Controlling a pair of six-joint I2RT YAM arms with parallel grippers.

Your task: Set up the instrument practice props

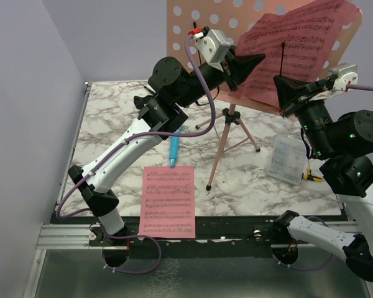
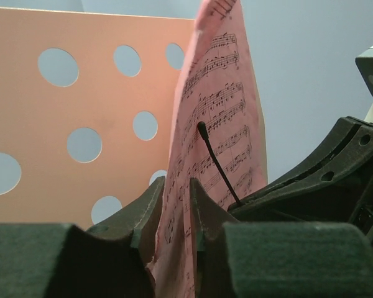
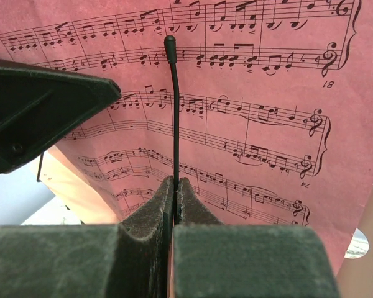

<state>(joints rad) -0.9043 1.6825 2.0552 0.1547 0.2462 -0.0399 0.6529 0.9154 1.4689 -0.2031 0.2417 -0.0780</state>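
We are putting the first pink page (image 1: 292,43) on the music stand (image 1: 181,15), which is standing at the far side of the table, a bit to the right. The left gripper (image 2: 175,192) is sitting at the page's left edge. Its jaws are a little apart with the paper running loosely between them, so we think it is not squeezing. The right gripper (image 3: 175,186) is pinched tight on the thin black wire (image 3: 174,112) that lies in front of the page.

To do this well, we think the left jaws should open wider before backing away, so they are not dragging the paper off. The wire should come down softly onto the page, without bending it.

The page is standing up and leaning back on the stand, with its printed side facing near. Its top is cut off, so we cannot tell its long way. The second page (image 1: 168,200) is lying flat at the near edge, long way running near to far. The blue stick (image 1: 174,149) is lying just beyond it, pointing near to far too.
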